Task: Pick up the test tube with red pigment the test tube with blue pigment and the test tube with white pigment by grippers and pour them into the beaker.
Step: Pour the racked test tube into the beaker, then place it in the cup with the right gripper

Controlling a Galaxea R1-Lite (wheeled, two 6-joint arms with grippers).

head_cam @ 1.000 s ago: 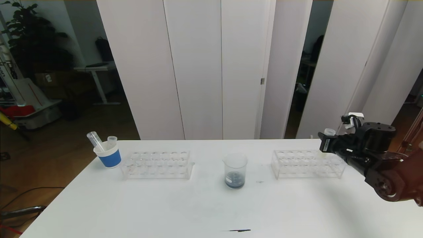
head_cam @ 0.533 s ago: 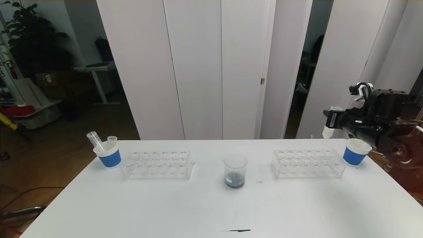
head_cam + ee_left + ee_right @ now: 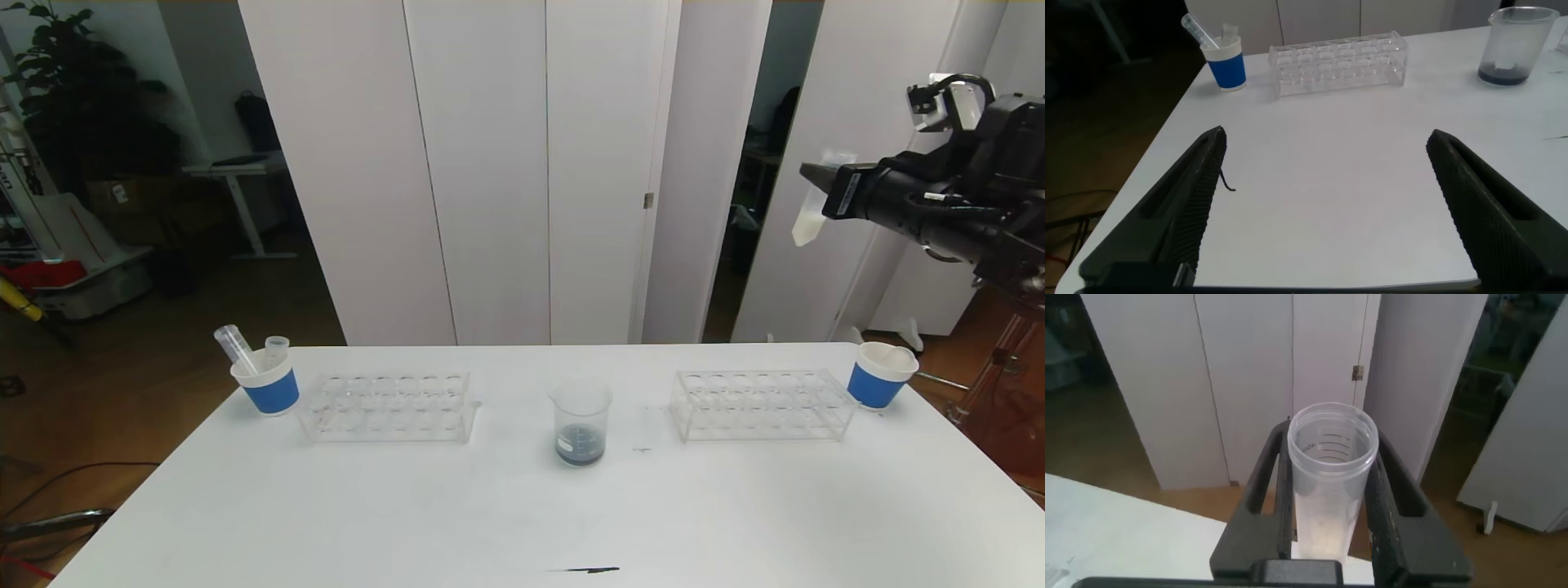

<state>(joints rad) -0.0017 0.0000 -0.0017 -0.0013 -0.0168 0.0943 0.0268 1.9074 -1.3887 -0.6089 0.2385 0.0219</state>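
A: What sits along the table's (image 3: 326, 523) far edge?
B: Two clear racks (image 3: 385, 407) (image 3: 762, 404), one toward each far corner, and a blue-banded cup (image 3: 267, 384) (image 3: 878, 375) just outside each.
A: The near edge?
B: A short dark mark (image 3: 589, 569).

No text, brand or number can be read anywhere. The beaker (image 3: 581, 425) and the test tube with white pigment (image 3: 1331, 478) carry only faint graduation lines, too small to read.

White wall panels (image 3: 490, 163) (dim room behind)
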